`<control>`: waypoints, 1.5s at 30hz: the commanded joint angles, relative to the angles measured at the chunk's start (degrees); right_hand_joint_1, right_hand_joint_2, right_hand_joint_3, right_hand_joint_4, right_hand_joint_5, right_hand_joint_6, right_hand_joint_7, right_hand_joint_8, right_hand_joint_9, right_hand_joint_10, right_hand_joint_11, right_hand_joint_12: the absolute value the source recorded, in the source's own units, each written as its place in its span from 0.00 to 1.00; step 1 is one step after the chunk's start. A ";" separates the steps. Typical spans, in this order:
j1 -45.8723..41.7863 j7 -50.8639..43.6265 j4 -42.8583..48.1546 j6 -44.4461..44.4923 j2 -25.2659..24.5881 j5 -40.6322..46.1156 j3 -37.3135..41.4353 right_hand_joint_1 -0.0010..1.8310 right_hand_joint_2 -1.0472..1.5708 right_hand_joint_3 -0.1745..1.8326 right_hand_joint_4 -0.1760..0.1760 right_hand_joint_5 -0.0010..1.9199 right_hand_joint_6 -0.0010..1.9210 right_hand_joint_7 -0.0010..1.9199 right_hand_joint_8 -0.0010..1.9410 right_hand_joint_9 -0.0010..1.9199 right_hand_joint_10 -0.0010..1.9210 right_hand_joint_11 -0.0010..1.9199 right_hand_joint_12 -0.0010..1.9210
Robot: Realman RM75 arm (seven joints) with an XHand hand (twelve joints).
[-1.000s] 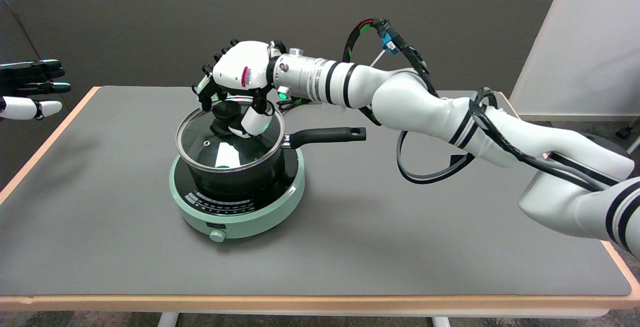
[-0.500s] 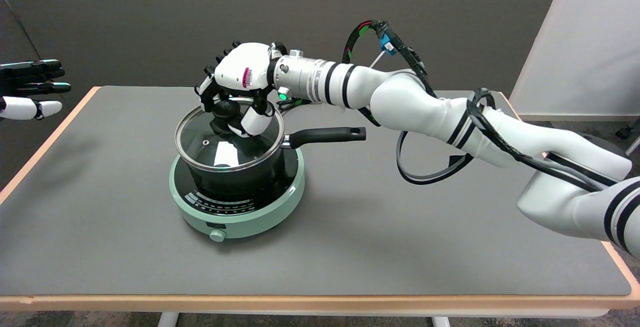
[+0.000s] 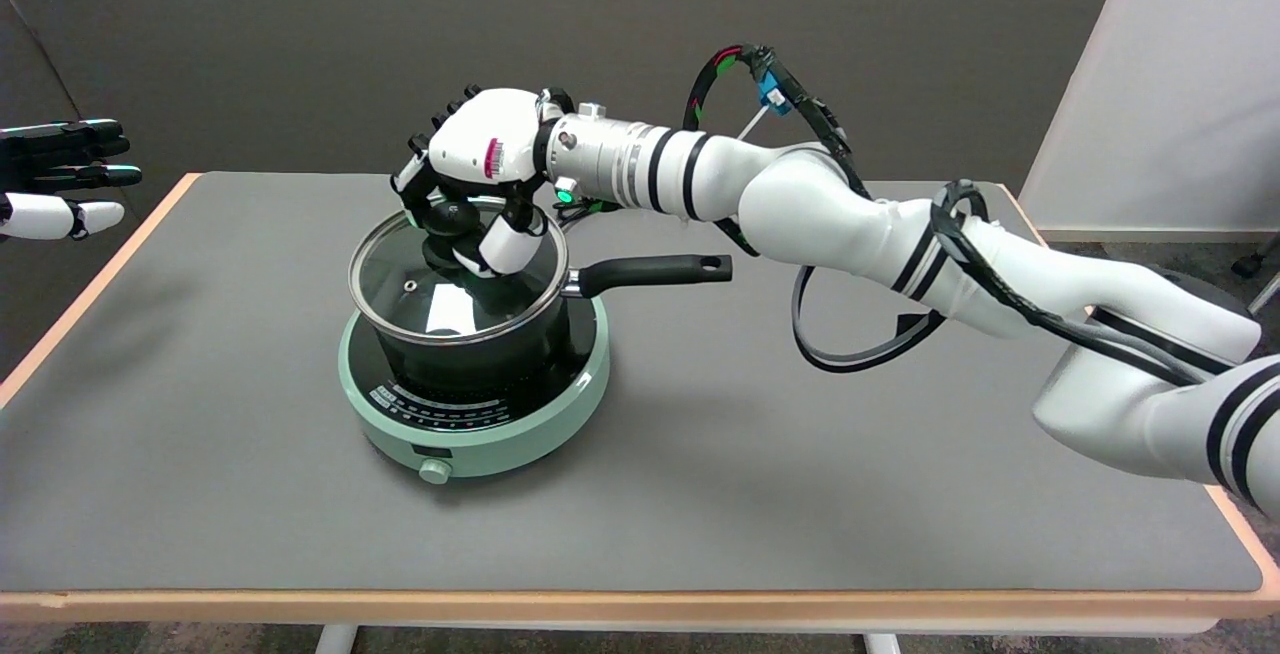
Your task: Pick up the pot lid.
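Nearest the camera, the green induction cooker (image 3: 475,404) is seen on the grey surface (image 3: 700,474), with the black pot (image 3: 470,349) standing on it and its long handle (image 3: 650,272) pointing toward the picture's right. The glass pot lid (image 3: 440,284) is seated on the pot rim, or is at most barely raised at its far edge; which cannot be told. Its black knob (image 3: 447,221) is pinched between the curled fingers (image 3: 505,244) of the right hand (image 3: 480,169), which is held over the lid's middle. A slip is judged possible if the knob is gripped only at its edge. If the lid is lifted tilted, its rim could catch the pot and the pot could be dragged across the cooker.
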 commanded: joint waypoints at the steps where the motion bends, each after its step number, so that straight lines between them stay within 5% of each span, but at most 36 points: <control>1: -0.58 0.11 0.36 1.08 0.25 -0.07 0.07 0.65 0.81 0.20 0.38 0.38 0.74 0.51 0.51 0.46 0.51 0.31 0.56; 6: -0.82 0.01 0.76 1.56 0.46 -0.07 0.07 0.65 0.79 0.26 0.51 0.40 0.68 0.50 0.60 0.46 0.74 0.34 0.56; 10: -0.85 -0.08 0.81 1.56 0.46 -0.07 0.07 0.65 0.78 0.28 0.47 0.40 0.69 0.49 0.64 0.44 0.83 0.34 0.58; 16: -0.90 -0.12 0.81 1.56 0.46 -0.07 0.07 0.65 0.79 0.27 0.44 0.39 0.69 0.48 0.65 0.45 0.86 0.36 0.56; 18: 2.15 -0.77 6.50 0.84 0.17 0.82 -6.88 0.65 0.79 0.27 0.44 0.39 0.69 0.48 0.65 0.44 0.87 0.36 0.56; 19: -0.87 -0.13 0.79 1.55 0.45 -0.06 0.03 0.65 0.79 0.27 0.44 0.39 0.69 0.48 0.65 0.44 0.87 0.36 0.56; 45: 0.62 0.35 2.74 1.56 3.40 0.01 3.28 0.65 0.79 0.28 0.42 0.39 0.70 0.49 0.65 0.44 0.91 0.36 0.57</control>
